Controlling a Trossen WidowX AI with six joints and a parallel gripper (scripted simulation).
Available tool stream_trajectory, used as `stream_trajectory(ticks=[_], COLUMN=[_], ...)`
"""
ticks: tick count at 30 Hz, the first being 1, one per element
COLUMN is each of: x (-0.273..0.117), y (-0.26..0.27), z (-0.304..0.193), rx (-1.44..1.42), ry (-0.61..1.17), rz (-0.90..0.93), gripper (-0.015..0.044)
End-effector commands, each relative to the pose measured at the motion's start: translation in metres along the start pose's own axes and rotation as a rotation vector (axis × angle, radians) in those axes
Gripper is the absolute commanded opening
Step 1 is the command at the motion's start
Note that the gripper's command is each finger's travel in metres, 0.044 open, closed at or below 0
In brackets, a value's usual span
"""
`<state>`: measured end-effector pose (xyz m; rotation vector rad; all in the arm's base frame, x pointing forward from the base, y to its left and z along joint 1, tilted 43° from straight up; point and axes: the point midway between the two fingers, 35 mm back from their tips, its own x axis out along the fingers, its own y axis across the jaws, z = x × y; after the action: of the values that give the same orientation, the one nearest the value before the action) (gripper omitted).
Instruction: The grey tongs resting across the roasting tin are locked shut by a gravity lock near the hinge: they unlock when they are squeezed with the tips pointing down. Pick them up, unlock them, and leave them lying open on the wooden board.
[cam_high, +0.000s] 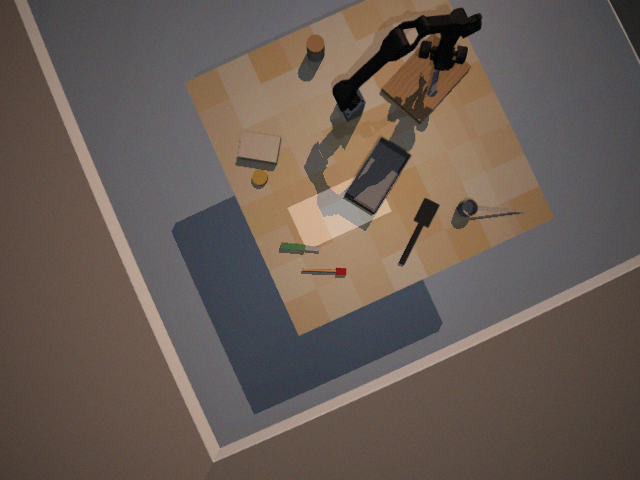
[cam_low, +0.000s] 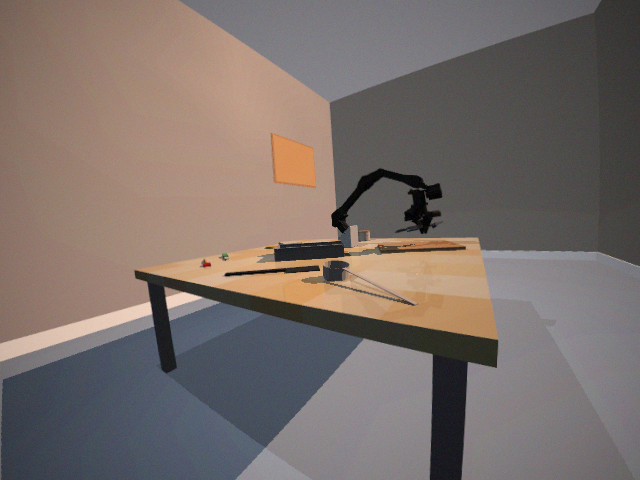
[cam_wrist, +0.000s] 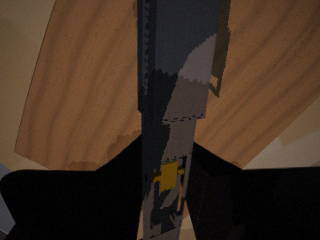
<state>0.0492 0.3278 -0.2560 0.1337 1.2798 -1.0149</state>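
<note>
My gripper (cam_high: 443, 67) (cam_low: 423, 230) (cam_wrist: 161, 139) is shut on the grey tongs (cam_high: 433, 86) (cam_low: 415, 226) (cam_wrist: 187, 95) and holds them above the wooden board (cam_high: 400, 86) (cam_low: 444, 246) (cam_wrist: 85, 90). In the exterior view the tongs are clear of the board and nearly level, with the left end slightly lower. In the wrist view their arms lie close together, running up from between the fingers, and a yellow piece (cam_wrist: 169, 176) shows near the fingers. Whether the lock is engaged cannot be told. The roasting tin (cam_high: 385, 160) (cam_low: 310, 252) stands apart from the board, without the tongs.
A black spatula (cam_high: 426, 211) (cam_low: 302, 269) lies beyond the tin. A dark cup (cam_high: 467, 207) (cam_low: 336, 271) stands near a table corner with a thin stick beside it. A pale block (cam_high: 259, 147), a yellow disc (cam_high: 260, 177) and an orange-topped cylinder (cam_high: 315, 44) stand farther off.
</note>
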Motion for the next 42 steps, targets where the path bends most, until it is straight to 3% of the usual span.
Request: stream_trajectory(ticks=[1, 17, 39, 42], x=[0.008, 0.023, 0.022, 0.022], y=[-0.002, -0.004, -0.004, -0.004], z=[0.002, 0.004, 0.003, 0.003], rx=[0.003, 0.003, 0.001, 0.001], ry=[-0.004, 0.002, 0.005, 0.005], rz=[0.002, 0.009, 0.006, 0.006], gripper=[-0.015, -0.015, 0.0427, 0.044])
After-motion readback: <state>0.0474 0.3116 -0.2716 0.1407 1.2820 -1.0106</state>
